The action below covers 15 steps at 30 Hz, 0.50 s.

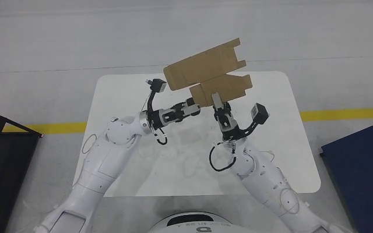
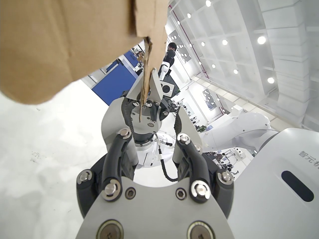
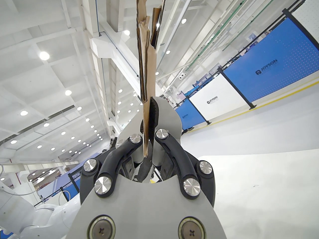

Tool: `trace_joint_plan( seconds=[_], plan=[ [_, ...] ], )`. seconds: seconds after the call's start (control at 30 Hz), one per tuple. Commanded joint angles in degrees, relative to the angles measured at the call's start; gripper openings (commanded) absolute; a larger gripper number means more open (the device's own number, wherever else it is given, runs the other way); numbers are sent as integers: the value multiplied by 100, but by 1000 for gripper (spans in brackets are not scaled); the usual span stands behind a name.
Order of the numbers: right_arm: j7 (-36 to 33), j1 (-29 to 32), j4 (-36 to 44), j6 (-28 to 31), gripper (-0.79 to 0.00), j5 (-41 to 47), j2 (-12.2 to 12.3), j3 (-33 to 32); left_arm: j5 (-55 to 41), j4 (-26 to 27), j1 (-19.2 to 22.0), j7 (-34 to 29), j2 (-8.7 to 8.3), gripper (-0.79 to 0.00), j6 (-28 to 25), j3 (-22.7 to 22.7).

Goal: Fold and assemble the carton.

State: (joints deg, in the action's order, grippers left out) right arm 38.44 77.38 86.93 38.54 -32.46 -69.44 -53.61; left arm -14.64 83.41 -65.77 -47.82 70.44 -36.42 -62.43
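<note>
Surface: white rounded-corner table [image 1: 268, 151] on a grey floor [image 1: 58, 46] with a yellow stripe [image 1: 338, 115].
Room: blue partition panels [image 3: 269, 68] stood around.
Left gripper [image 1: 194, 106]: fingers [image 2: 185, 125] spread wide, gripping nothing, at 7 o'clock of the flat brown cardboard carton [image 1: 204, 70].
Carton: raised over the table's 12 o'clock edge.
Right gripper [image 1: 217, 99]: fingers [image 3: 162, 115] pinched its 6 o'clock edge.

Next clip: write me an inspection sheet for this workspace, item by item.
Surface: white table, faintly scuffed.
Job's things: flat brown carton held up above the table, not yet folded into a box.
Clutter: nothing seen.
Grippers: right gripper shut on the carton's lower edge; left gripper open, facing that edge, gripping nothing.
Cables: black cable loop at the left wrist, another at the right wrist.
Surroundings: grey floor with a yellow line; blue panels beyond.
</note>
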Motion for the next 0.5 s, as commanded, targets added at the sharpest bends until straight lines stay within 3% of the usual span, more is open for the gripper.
trace_joint_plan(
  seconds=[0.0, 0.3, 0.47],
  plan=[
    [-46, -31, -9, 55, -785, 46, -29, 20, 43, -77, 40, 52, 6, -400, -28, 23],
    [-292, -146, -126, 369, -785, 336, -160, 109, 63, -200, 140, 174, 1, -419, -152, -8],
    [-515, -167, -198, 433, -785, 444, -214, 119, 124, -197, 151, 223, -10, -486, -208, -32]
  ],
)
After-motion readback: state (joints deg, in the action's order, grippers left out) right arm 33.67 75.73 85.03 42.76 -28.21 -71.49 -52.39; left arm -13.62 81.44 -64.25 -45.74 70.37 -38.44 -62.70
